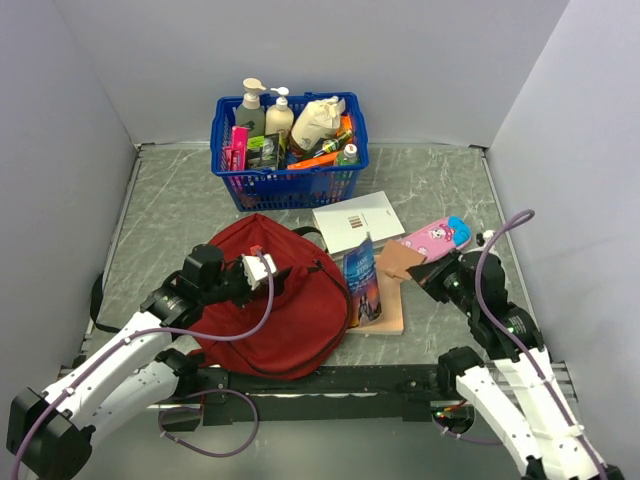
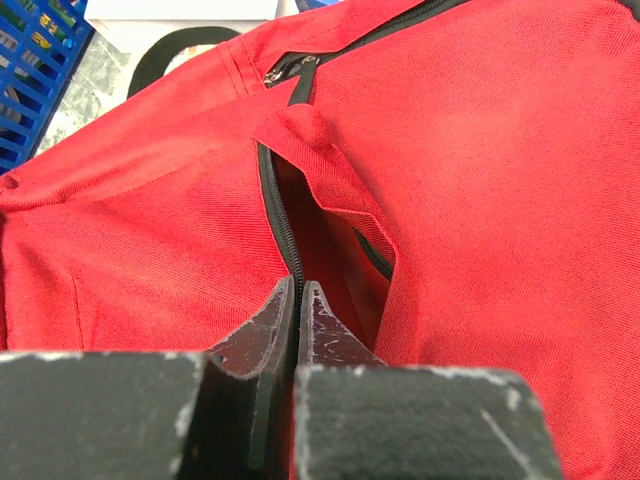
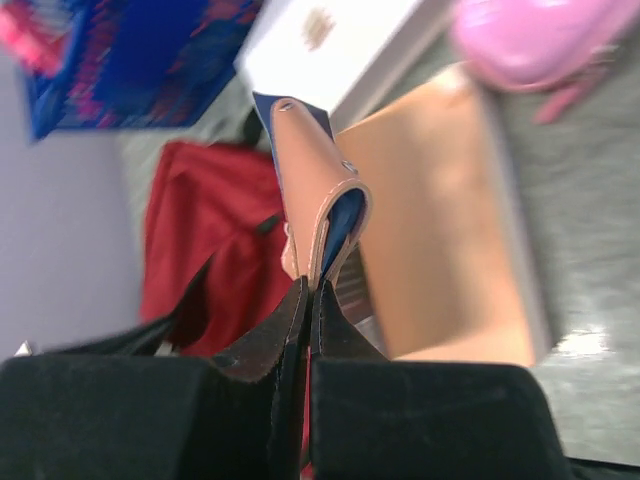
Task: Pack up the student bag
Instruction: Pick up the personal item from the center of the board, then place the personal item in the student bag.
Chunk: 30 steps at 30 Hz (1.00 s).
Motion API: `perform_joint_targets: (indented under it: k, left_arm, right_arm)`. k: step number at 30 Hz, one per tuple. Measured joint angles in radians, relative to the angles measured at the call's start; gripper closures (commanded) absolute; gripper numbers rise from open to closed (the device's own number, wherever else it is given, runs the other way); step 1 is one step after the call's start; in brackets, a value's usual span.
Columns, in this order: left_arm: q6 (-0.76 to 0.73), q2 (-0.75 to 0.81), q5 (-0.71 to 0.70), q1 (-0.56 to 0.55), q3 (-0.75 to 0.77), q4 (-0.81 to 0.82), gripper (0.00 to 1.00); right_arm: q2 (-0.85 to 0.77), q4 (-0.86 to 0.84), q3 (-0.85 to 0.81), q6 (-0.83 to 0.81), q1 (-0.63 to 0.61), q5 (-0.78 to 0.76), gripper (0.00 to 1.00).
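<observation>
the left tool (image 2: pixel 296 292) is clenched on the student bag (image 2: pixel 480 150) at its zipper edge; the right tool (image 3: pixel 309 292) grasps the raised tan flap (image 3: pixel 308 180) of a notebook (image 3: pixel 440 230).

The student bag (image 2: pixel 480 150) is matt woven cloth; the tan cover (image 3: pixel 308 190), smooth.

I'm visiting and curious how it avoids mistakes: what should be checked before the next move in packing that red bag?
1. Left tool pinching the edge of the bag beside the zipper: ok.
2. Right tool shut on the tan cover: ok.
3. Bag mouth wide enough to slip things in: not ok, only a narrow slit shows.
4. More than the cover held: cannot tell.
5. Basket well away from both tools: ok.
</observation>
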<state>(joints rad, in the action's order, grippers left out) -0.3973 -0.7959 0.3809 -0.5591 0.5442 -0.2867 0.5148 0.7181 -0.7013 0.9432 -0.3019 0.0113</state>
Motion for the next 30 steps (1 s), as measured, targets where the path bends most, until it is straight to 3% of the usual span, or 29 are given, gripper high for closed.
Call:
perform_joint_targets:
  k: [7, 14, 19, 30]
  left_arm:
    - [0.0, 0.0, 0.007, 0.002, 0.0, 0.012, 0.98]
    - [0.0, 0.0, 0.008, 0.005, 0.0, 0.013, 0.98]
    - [0.001, 0.0, 0.01, 0.006, 0.0, 0.013, 0.98]
    - [0.0, 0.007, 0.011, 0.013, 0.0, 0.013, 0.98]
  right_arm:
    - [0.091, -0.033, -0.133, -0.016, -0.162, -0.001, 1.0]
    - [0.148, -0.085, -0.241, -0.047, -0.214, -0.006, 1.0]
    - [0.217, -0.195, -0.222, -0.04, -0.29, 0.07, 1.0]
    - [0.564, -0.437, -0.122, 0.008, -0.446, 0.318, 1.0]
